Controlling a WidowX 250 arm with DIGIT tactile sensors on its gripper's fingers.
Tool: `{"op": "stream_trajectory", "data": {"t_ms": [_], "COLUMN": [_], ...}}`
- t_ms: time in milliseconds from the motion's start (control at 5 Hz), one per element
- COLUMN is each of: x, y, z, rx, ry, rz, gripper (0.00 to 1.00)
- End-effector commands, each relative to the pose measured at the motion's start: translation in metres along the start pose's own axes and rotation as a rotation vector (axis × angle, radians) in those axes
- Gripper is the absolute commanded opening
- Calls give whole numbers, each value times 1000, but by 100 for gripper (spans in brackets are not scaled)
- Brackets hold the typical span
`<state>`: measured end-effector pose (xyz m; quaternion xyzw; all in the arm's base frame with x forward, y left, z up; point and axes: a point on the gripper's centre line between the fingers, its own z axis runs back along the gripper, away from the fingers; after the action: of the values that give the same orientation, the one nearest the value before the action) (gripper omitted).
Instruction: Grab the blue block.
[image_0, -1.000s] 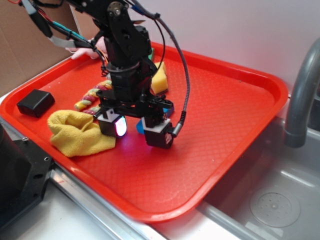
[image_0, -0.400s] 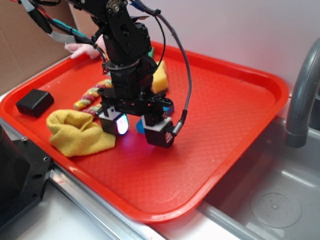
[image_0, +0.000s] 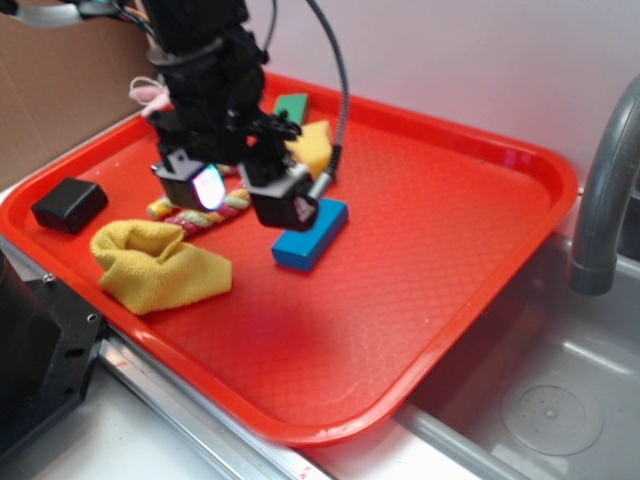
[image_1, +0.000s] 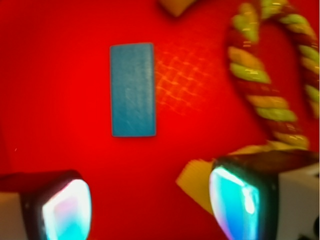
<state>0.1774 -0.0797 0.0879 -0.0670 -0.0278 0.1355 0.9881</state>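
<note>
Hovering above the red tray (image_0: 480, 200), the gripper (image_0: 245, 190) hangs with its jaws spread wide and nothing between them; in the wrist view the two glowing fingertips (image_1: 67, 210) sit at the bottom corners with bare tray between them. The blue block (image_0: 311, 235) lies flat on the tray, just beside and below the right-hand finger in the exterior view, partly overlapped by it from the camera's angle. From the wrist view the blue block (image_1: 132, 90) shows whole, its long side running up and down the picture, clear of both fingers and apart from them. A red, yellow and green rope (image_1: 270, 85) curves along the right of the wrist view, and it lies under the gripper in the exterior view. A crumpled yellow cloth (image_0: 155, 265) rests near the tray's front-left edge, a black box (image_0: 69, 205) sits at the left, and a yellow sponge (image_0: 312, 148) and a green block (image_0: 292, 107) lie behind the arm
</note>
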Motion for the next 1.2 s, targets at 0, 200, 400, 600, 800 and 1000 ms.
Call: {"op": "stream_trajectory", "data": {"t_ms": [0, 200, 400, 600, 800, 1000], "x": [37, 51, 57, 58, 55, 48], "y": [-21, -29, -28, -20, 1, 20], "z": [-19, -44, -61, -79, -90, -83], "rx": [-20, 20, 40, 82, 139, 143], "ry": [-66, -54, -38, 8, 37, 36], "rz": [43, 52, 51, 58, 66, 65], "gripper": [100, 100, 100, 100, 100, 100]}}
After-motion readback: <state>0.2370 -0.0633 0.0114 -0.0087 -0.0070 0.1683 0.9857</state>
